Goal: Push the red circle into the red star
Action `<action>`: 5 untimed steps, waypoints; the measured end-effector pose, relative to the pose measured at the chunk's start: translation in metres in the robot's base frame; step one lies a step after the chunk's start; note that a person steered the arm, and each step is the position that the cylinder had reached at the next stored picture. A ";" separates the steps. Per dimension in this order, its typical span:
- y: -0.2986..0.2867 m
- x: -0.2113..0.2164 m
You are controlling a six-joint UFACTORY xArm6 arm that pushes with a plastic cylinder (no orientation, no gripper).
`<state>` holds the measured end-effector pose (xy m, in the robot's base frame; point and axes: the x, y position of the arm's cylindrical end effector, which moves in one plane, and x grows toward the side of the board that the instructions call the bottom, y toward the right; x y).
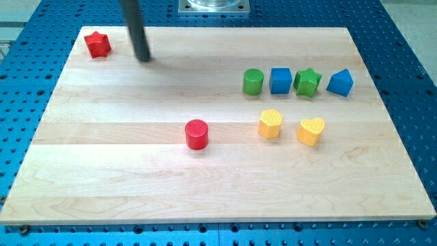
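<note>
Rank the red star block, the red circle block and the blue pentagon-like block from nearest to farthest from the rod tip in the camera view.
1. Red star block, just to the view's left of my tip.
2. Red circle block, toward the view's bottom, mid-board.
3. Blue pentagon-like block, far on the view's right.
</note>
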<state>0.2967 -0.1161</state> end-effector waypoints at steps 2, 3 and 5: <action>0.079 0.133; 0.101 0.178; 0.114 0.245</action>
<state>0.5414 -0.0018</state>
